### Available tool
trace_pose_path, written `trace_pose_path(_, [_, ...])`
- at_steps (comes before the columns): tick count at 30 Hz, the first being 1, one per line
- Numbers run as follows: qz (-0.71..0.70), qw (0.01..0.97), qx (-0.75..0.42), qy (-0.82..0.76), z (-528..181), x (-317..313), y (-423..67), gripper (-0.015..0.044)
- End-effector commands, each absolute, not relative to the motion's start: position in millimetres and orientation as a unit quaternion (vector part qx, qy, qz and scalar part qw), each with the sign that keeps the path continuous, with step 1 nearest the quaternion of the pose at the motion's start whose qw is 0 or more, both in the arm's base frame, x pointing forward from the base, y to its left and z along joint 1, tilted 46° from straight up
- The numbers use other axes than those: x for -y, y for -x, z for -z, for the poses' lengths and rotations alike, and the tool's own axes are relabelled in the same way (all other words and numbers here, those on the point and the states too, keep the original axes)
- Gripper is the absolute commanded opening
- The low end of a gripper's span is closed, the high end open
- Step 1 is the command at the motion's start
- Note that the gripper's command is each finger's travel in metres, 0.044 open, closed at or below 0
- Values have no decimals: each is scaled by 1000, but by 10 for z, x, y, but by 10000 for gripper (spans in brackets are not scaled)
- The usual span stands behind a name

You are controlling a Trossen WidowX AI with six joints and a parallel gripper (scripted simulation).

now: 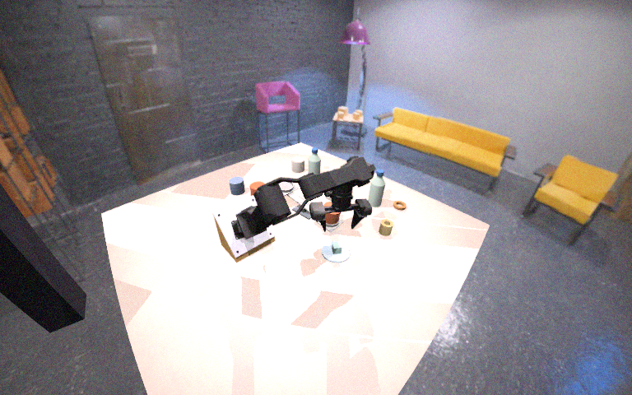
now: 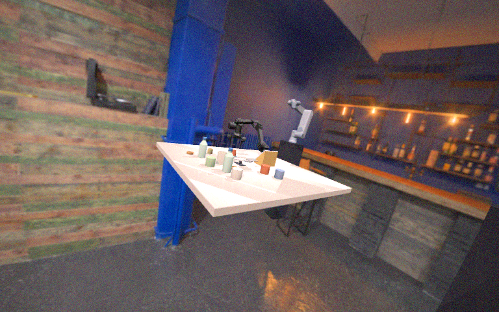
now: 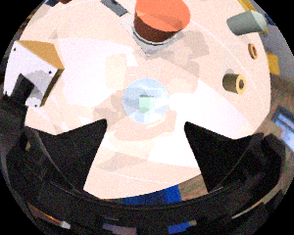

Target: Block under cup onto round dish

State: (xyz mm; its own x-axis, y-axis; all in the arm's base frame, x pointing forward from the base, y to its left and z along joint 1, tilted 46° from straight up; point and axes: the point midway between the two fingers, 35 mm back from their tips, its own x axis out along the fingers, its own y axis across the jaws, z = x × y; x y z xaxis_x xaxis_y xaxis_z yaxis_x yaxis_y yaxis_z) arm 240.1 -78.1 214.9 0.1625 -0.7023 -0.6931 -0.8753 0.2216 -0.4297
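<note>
The gripper (image 3: 145, 136) is spread wide, nothing held, above the pale green block (image 3: 145, 101) seated on the round dish (image 3: 130, 106).
</note>
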Motion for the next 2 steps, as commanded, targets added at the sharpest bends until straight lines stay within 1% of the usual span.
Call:
trace_pose_path(1, [-93,449,-639,617,-2178,768,-2398,440])
trace_pose_path(2, [-93,449,-639,617,-2178,768,-2398,440])
